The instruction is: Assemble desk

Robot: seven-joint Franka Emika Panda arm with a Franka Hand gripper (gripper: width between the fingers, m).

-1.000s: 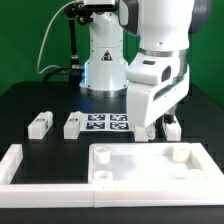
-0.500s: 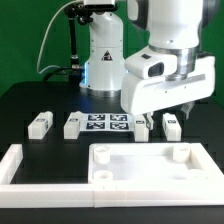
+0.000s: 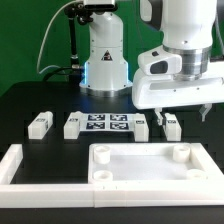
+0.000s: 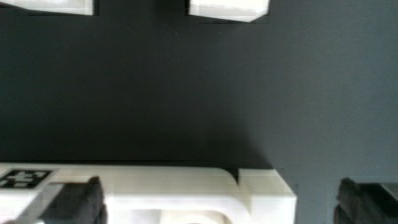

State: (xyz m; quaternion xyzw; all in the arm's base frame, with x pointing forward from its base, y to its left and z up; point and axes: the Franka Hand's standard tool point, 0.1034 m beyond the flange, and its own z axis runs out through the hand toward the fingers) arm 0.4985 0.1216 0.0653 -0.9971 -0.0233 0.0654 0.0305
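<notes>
Exterior view: one tabletop [image 3: 140, 166]; four leg blocks [image 3: 39, 124]; one marker board [image 3: 107, 122]; one gripper [image 3: 182, 112], jaws spread, empty.

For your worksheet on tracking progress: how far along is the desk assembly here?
Done: nothing; the tabletop carries no legs. In hand: nothing; the open gripper hovers empty near the leg block at the exterior view's right. Left: fitting it and the other three leg blocks.

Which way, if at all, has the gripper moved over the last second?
Yes. Judged against the fixed marker board, the gripper has shifted toward the exterior view's right; its fingers are open.
</notes>
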